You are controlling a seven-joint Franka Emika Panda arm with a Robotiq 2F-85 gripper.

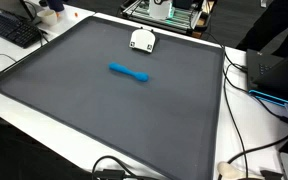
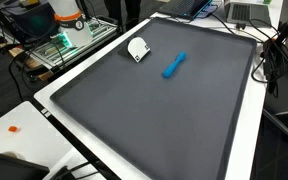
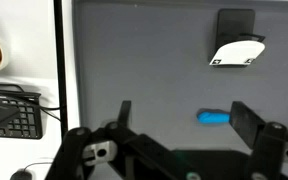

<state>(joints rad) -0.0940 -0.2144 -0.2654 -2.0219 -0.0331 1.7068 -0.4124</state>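
1. The gripper is seen only in the wrist view. Its jaws are held wide apart and nothing is clamped between them.
2. The blue piece is the thing nearest to the gripper. In the wrist view it appears in the gap between the two fingers, closer to the right-hand one, and it is touched by neither.
3. The blue piece is shown in both exterior views lying flat near the middle of the dark mat. The gripper is not caught in either of these views.
4. By this showing, no grasp has been made: the piece rests free on the mat and the lowering and closing are not yet done.
5. The gripper hangs high above the mat, though only the wrist view shows it.
6. A white and black object is set near one edge of the mat, well apart from the blue piece. What it is cannot be made out.
7. Wide open mat is left on every side of the blue piece.
8. The mat is bordered by a white table rim. Beyond the rim a keyboard and cables are found, so the crowding is kept to the edges.
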